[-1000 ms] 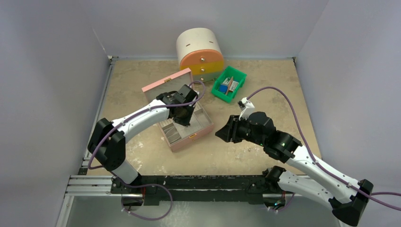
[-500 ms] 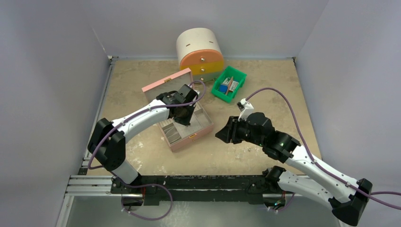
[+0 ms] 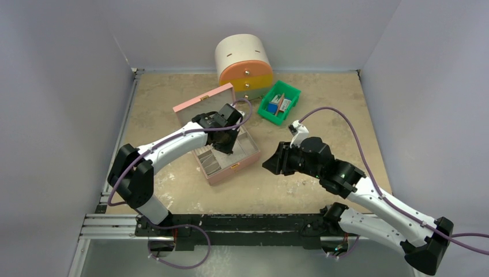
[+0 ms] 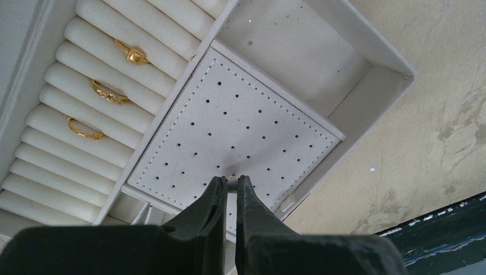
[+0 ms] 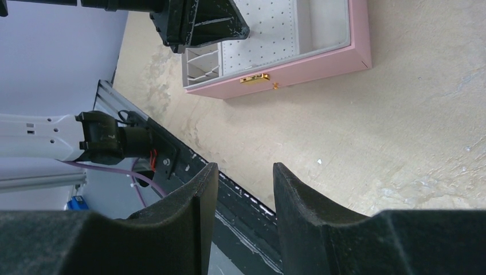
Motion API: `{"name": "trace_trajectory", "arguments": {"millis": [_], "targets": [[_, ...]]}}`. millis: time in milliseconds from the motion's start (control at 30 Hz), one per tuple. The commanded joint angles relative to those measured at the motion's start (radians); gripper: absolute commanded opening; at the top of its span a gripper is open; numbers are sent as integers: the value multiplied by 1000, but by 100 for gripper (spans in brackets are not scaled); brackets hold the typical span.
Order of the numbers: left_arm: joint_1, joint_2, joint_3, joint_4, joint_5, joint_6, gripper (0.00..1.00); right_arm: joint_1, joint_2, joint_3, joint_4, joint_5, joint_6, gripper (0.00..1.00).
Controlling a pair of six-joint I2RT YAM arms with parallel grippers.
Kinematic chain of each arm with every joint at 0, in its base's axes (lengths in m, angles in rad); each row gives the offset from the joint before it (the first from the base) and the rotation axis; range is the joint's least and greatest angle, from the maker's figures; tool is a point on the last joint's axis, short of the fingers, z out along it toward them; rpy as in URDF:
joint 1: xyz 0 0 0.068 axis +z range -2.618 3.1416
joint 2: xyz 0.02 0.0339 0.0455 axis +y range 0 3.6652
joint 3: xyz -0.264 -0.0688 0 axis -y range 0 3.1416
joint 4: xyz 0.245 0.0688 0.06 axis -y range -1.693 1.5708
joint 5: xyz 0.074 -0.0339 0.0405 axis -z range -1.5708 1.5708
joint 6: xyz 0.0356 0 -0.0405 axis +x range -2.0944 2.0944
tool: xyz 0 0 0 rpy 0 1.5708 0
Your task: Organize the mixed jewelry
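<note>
In the last second the left jaws stayed still over the pink box (image 3: 245, 163), closed on a tiny gold stud (image 4: 231, 179) just over the perforated pad (image 4: 229, 114). The right jaws stayed part open and empty over the counter (image 5: 430, 114), so seating the stud looked imminent.

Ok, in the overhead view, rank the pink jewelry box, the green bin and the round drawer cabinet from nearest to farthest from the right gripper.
Measured from the right gripper:
1. pink jewelry box, just to its left.
2. green bin, beyond it, toward the back.
3. round drawer cabinet, against the back wall.
</note>
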Motion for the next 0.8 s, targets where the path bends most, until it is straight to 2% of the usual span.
{"name": "trace_trajectory", "arguments": {"millis": [0, 767], "targets": [[-9, -6, 11, 20, 5, 17, 0, -4, 3, 1, 33, -17, 1, 43], [-15, -5, 4, 8, -19, 17, 0, -4, 15, 0, 42, -23, 3, 43]]}}
